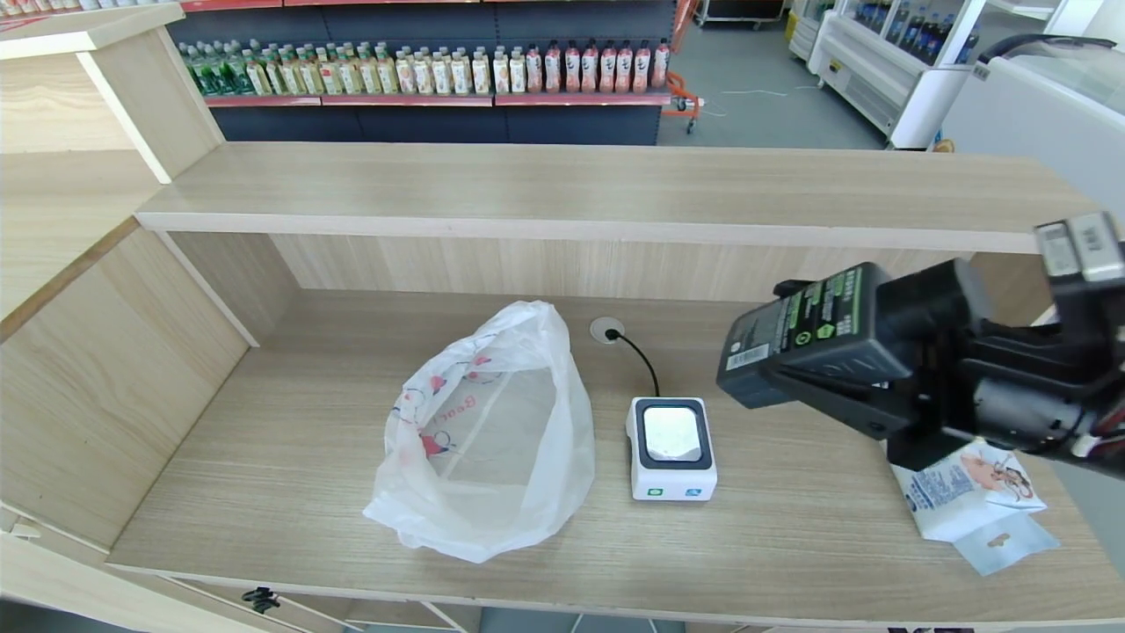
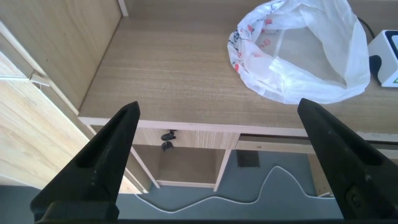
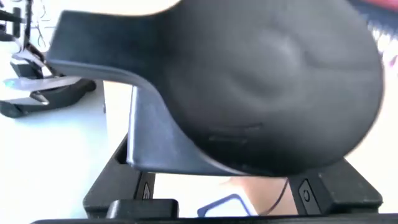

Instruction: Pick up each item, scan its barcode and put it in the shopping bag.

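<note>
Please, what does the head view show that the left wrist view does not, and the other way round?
The head view adds the right gripper shut on a dark package, a white packet on the counter and shelves of bottles. The left wrist view adds the left gripper, jaws open, and a white cable below the counter. Both share the shopping bag and the scanner.

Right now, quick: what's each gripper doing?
Left gripper: open, holding nothing.
Right gripper: shut on the dark packet, held above the counter, to the right of the scanner.
</note>
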Robot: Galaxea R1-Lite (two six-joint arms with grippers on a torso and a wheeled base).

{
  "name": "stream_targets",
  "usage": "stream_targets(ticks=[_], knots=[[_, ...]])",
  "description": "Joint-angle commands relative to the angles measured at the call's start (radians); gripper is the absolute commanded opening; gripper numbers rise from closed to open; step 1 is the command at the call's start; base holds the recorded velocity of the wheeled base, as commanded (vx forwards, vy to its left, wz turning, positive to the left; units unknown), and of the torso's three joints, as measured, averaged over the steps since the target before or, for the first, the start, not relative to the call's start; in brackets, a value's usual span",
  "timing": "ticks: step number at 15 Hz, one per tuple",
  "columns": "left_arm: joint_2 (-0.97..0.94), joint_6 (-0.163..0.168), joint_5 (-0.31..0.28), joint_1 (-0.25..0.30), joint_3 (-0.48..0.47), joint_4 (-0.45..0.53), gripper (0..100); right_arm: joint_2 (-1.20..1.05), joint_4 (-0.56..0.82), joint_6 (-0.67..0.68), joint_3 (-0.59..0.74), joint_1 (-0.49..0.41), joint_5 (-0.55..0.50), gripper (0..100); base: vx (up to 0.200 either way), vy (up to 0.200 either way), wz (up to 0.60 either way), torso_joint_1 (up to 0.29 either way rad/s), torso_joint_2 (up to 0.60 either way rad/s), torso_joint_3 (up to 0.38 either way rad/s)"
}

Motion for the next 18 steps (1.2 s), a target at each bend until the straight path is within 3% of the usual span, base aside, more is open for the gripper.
stream_targets(ticks=[1, 4, 6, 7, 11, 14, 18], knots=[[0.000, 0.000, -0.002, -0.001, 0.000, 0.000, 100, -0.179, 0.000, -0.077, 0.020, 0.023, 0.049, 0, 0.000, 0.000, 0.00, 0.000, 0.00, 0.000], [0.000, 0.000, 0.000, 0.000, 0.000, 0.000, 100, -0.333, 0.006, -0.078, 0.063, 0.023, 0.062, 0, 0.000, 0.000, 0.00, 0.000, 0.00, 0.000], [0.000, 0.000, 0.000, 0.000, -0.001, 0.000, 100, -0.435, 0.121, 0.063, 0.062, 0.015, 0.095, 0, 0.000, 0.000, 0.00, 0.000, 0.00, 0.000], [0.000, 0.000, 0.000, 0.000, 0.000, 0.000, 100, -0.466, 0.187, 0.072, 0.048, 0.015, 0.094, 0, 0.000, 0.000, 0.00, 0.000, 0.00, 0.000], [0.000, 0.000, 0.000, -0.001, 0.000, 0.000, 100, -0.446, 0.221, -0.112, 0.046, 0.023, 0.103, 0, 0.000, 0.000, 0.00, 0.000, 0.00, 0.000], [0.000, 0.000, 0.000, -0.001, 0.000, 0.000, 100, -0.445, 0.226, -0.313, 0.060, 0.106, 0.134, 0, 0.000, 0.000, 0.00, 0.000, 0.00, 0.000], [0.000, 0.000, 0.000, 0.000, 0.000, 0.000, 100, -0.425, 0.226, -0.483, 0.034, 0.190, 0.134, 0, 0.000, 0.000, 0.00, 0.000, 0.00, 0.000]])
